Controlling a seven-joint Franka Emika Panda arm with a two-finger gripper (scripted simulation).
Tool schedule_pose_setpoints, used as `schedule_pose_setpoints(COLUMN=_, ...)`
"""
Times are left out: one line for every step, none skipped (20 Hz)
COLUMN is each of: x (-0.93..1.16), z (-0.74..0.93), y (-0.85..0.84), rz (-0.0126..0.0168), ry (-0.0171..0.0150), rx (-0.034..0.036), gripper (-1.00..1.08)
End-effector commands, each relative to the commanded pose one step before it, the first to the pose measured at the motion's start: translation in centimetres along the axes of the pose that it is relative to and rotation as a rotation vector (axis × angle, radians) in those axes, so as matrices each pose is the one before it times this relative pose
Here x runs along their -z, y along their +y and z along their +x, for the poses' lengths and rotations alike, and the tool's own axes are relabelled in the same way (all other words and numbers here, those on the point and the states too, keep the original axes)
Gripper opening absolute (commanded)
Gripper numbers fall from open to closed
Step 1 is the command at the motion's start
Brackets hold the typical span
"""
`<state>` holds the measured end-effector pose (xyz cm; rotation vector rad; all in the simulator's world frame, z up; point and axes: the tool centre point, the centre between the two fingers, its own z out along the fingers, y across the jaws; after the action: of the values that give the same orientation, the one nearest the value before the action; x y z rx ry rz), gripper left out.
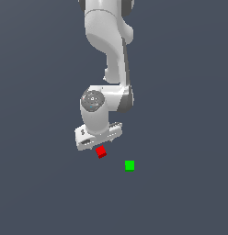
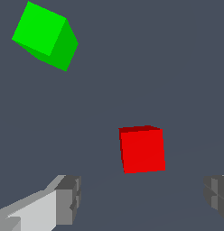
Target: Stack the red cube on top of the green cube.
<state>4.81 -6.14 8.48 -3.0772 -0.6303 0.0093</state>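
Observation:
The red cube [image 1: 101,152] lies on the dark floor just below the white gripper [image 1: 98,143] in the exterior view. In the wrist view the red cube [image 2: 142,149] sits ahead of the gap between the two grey fingertips [image 2: 68,199], untouched. The gripper [image 2: 143,198] is open and empty, jaws wide apart. The green cube [image 1: 129,165] lies apart from the red one, toward the exterior view's right and lower. It shows in the wrist view [image 2: 45,36] too, well away from the fingers.
The white arm [image 1: 109,50] rises from the gripper to the top of the exterior view. The floor [image 1: 42,183] is plain dark grey, with no other objects in view.

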Motion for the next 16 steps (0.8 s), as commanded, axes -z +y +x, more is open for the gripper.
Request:
schedule_pose_setpoints(x=-0.617, z=0.439, y=0.451, rz=-0.00082, ry=0.00297, rx=0.03664, gripper=1.0)
schedule_pose_setpoints(x=-0.198, z=0.128, y=0.144, rz=-0.00019, ry=0.00066, rx=0.01094, gripper=1.0)
schedule_pose_setpoints(x=-0.174, z=0.113, y=0.127, rz=-0.00017, ry=0.00058, rx=0.00962, gripper=1.0)
schedule_pose_setpoints(x=-0.15, z=0.1, y=0.108, rz=-0.00015, ry=0.0005, rx=0.00833, gripper=1.0)
schedule_pose_setpoints(x=-0.125, z=0.085, y=0.09, rz=-0.00013, ry=0.00041, rx=0.00699, gripper=1.0)
schedule_pose_setpoints(x=-0.1, z=0.071, y=0.073, rz=-0.00011, ry=0.00032, rx=0.00564, gripper=1.0)
schedule_pose_setpoints(x=-0.075, z=0.057, y=0.055, rz=-0.00009, ry=0.00023, rx=0.00431, gripper=1.0)
schedule_pose_setpoints(x=-0.049, z=0.045, y=0.034, rz=-0.00008, ry=0.00014, rx=0.00301, gripper=1.0)
schedule_pose_setpoints(x=-0.024, z=0.033, y=0.014, rz=-0.00006, ry=0.00005, rx=0.00169, gripper=1.0)
schedule_pose_setpoints(x=0.003, z=0.006, y=0.015, rz=0.0, ry=0.0, rx=0.0, gripper=1.0)
schedule_pose_setpoints(x=0.023, z=0.014, y=-0.031, rz=-0.00005, ry=-0.00016, rx=-0.00067, gripper=1.0)
schedule_pose_setpoints(x=0.012, z=-0.006, y=-0.001, rz=0.0, ry=-0.00007, rx=-0.00069, gripper=1.0)
schedule_pose_setpoints(x=-0.015, z=-0.032, y=-0.018, rz=0.00021, ry=-0.0003, rx=-0.00059, gripper=1.0)
schedule_pose_setpoints(x=-0.039, z=-0.001, y=0.0, rz=0.0, ry=0.0, rx=0.0, gripper=1.0)
schedule_pose_setpoints(x=-0.116, z=-0.002, y=0.0, rz=0.0, ry=0.0, rx=0.0, gripper=1.0)
schedule_pose_setpoints(x=-0.192, z=-0.003, y=0.0, rz=0.0, ry=0.0, rx=0.0, gripper=1.0)
